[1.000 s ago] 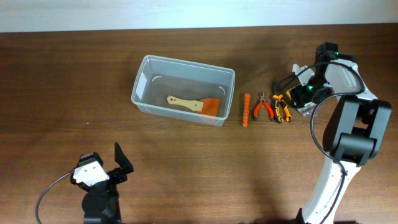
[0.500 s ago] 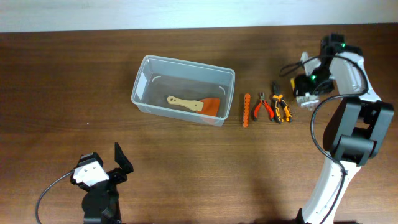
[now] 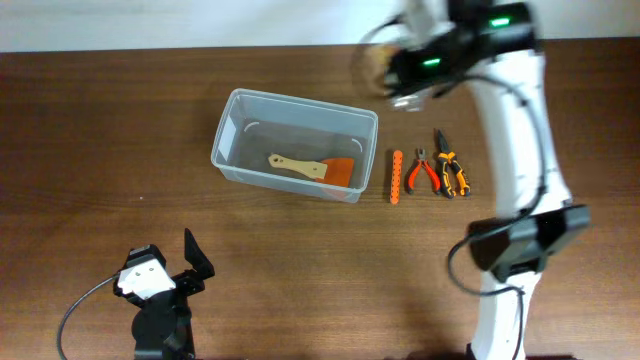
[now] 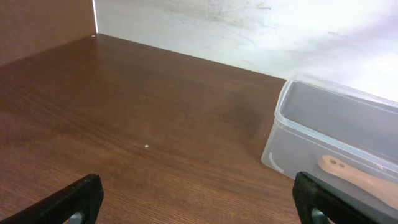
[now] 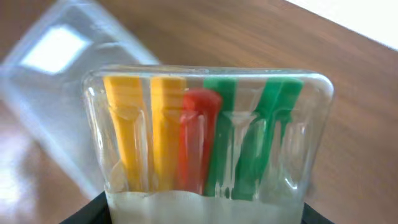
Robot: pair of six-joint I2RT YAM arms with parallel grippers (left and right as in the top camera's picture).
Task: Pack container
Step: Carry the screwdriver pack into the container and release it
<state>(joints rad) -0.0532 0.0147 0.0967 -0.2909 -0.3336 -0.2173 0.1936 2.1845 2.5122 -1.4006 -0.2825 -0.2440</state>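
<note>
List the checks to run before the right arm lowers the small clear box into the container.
1. Grip on the small clear box: ok, held in the right gripper.
2. Right gripper above the container: not ok, the overhead view shows it beyond the far right corner.
3. Room inside: ok, only a spatula lies there.
4. Left gripper out of the way: ok, open, apart from the container.
5. Box lid latched: cannot tell.
</note>
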